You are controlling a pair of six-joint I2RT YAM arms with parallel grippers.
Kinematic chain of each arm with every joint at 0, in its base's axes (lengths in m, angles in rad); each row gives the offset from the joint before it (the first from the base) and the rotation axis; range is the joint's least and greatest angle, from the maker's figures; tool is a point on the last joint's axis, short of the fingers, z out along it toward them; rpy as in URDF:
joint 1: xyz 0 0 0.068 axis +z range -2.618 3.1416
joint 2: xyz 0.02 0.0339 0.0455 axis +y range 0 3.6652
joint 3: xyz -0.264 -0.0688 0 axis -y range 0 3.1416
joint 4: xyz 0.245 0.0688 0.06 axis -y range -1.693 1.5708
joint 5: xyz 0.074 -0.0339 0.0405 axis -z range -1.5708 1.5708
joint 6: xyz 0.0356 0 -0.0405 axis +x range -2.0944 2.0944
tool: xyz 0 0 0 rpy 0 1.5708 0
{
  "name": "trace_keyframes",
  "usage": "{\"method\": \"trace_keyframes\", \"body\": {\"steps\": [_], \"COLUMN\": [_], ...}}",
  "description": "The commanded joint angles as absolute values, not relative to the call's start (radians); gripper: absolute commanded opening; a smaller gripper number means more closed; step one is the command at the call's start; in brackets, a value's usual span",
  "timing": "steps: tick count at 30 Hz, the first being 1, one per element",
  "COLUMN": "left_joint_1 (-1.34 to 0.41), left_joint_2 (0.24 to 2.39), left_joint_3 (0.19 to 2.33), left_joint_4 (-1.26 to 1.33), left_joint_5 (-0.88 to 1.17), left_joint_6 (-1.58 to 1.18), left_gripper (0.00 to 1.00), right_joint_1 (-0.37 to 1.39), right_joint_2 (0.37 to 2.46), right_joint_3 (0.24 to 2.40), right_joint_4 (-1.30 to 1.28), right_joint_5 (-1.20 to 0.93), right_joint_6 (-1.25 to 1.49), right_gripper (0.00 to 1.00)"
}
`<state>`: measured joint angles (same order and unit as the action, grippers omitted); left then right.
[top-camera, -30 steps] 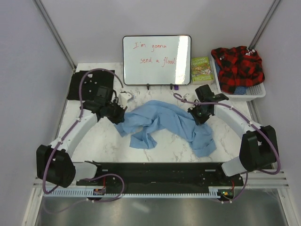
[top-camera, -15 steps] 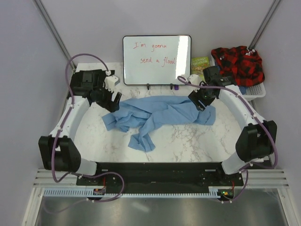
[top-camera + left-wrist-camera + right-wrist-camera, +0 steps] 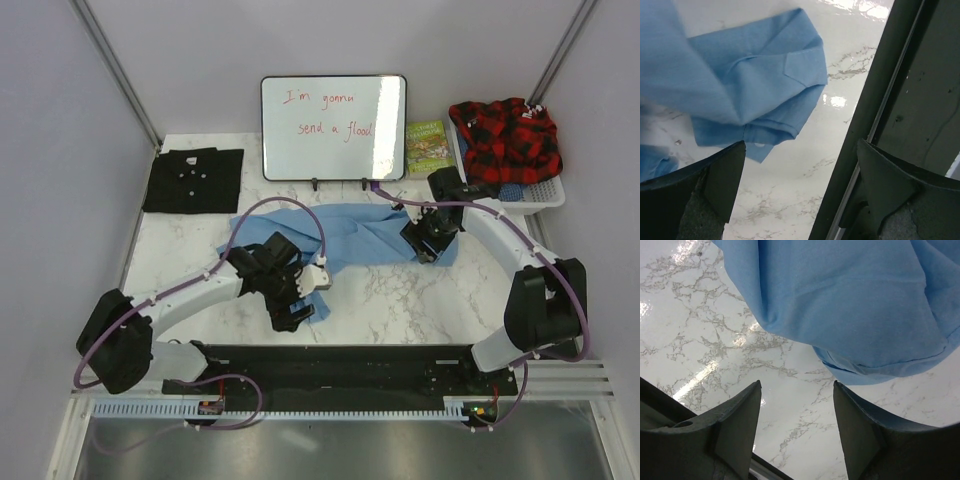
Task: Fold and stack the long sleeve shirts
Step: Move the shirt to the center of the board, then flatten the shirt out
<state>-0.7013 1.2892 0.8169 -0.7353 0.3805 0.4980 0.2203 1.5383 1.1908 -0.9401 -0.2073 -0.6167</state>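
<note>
Marble table (image 3: 400, 300): whiteboard (image 3: 333, 127), book (image 3: 429, 148), basket (image 3: 545, 195) behind blue shirt (image 3: 350, 230); left gripper (image 3: 799, 150), right gripper (image 3: 797, 387) spread, empty.

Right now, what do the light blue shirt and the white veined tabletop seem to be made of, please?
Light blue shirt: probably thin matte woven cloth, with soft folds and stitched hems. White veined tabletop: glossy marble or imitation; it mirrors lights.

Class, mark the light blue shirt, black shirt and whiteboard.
light blue shirt (image 3: 350, 230), top external view, middle of the cloth.
black shirt (image 3: 195, 180), top external view, centre of folded front.
whiteboard (image 3: 333, 150), top external view, white face.
</note>
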Motion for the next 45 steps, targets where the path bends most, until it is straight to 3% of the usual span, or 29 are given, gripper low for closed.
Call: {"method": "trace_keyframes", "body": {"steps": [1,2,5,6,8,10,11,20,22,23,24,32,34,36,40,43,45], "left_joint_1": [-0.825,-0.839,-0.862,-0.864,-0.865,-0.868,-0.867,-0.804,-0.818,-0.828,-0.854,-0.943,-0.946,-0.948,-0.95,-0.954,-0.957], "left_joint_2": [1.345,1.357,1.4,1.408,1.399,1.368,1.32,1.112,1.094,1.091,1.103,1.253,1.305,1.359,1.434,1.479,1.47], "left_joint_3": [0.781,0.763,0.755,0.758,0.762,0.773,0.796,0.945,0.942,0.922,0.913,0.851,0.842,0.804,0.743,0.723,0.736], "left_joint_4": [-0.592,-0.571,-0.529,-0.529,-0.549,-0.574,-0.607,-0.729,-0.761,-0.759,-0.753,-0.54,-0.505,-0.417,-0.321,-0.299,-0.345], "left_joint_5": [0.25,0.204,0.164,0.161,0.179,0.189,0.18,0.254,0.34,0.353,0.363,0.27,0.243,0.218,0.19,0.189,0.192], "left_joint_6": [0.534,0.532,0.522,0.515,0.505,0.488,0.48,0.468,0.511,0.521,0.54,0.704,0.755,0.796,0.857,0.88,0.856], "left_gripper": [0.99,0.99,0.87,0.71,0.51,0.14,0.02,0.02,0.45,0.8,0.96,0.99,0.98,0.99,0.98,0.88,0.53], "right_joint_1": [0.218,0.216,0.21,0.206,0.192,0.187,0.184,0.176,0.172,0.172,0.17,0.138,0.133,0.13,0.124,0.123,0.123], "right_joint_2": [1.534,1.529,1.513,1.503,1.493,1.488,1.488,1.493,1.493,1.502,1.506,1.526,1.526,1.526,1.532,1.539,1.542], "right_joint_3": [1.253,1.258,1.262,1.262,1.259,1.264,1.264,1.238,1.232,1.238,1.256,1.298,1.302,1.31,1.331,1.356,1.371], "right_joint_4": [-0.919,-0.923,-0.923,-0.923,-0.923,-0.922,-0.919,-0.884,-0.884,-0.899,-0.905,-0.954,-0.959,-0.968,-0.983,-0.994,-0.996], "right_joint_5": [-0.267,-0.278,-0.287,-0.294,-0.319,-0.324,-0.319,-0.233,-0.239,-0.245,-0.255,-0.308,-0.316,-0.318,-0.322,-0.333,-0.344], "right_joint_6": [-0.604,-0.606,-0.606,-0.609,-0.618,-0.623,-0.627,-0.704,-0.706,-0.7,-0.686,-0.67,-0.672,-0.675,-0.681,-0.681,-0.681], "right_gripper": [0.67,0.67,0.67,0.67,0.68,0.68,0.68,0.72,0.71,0.72,0.72,0.73,0.76,0.85,0.88,0.88,0.88]}}
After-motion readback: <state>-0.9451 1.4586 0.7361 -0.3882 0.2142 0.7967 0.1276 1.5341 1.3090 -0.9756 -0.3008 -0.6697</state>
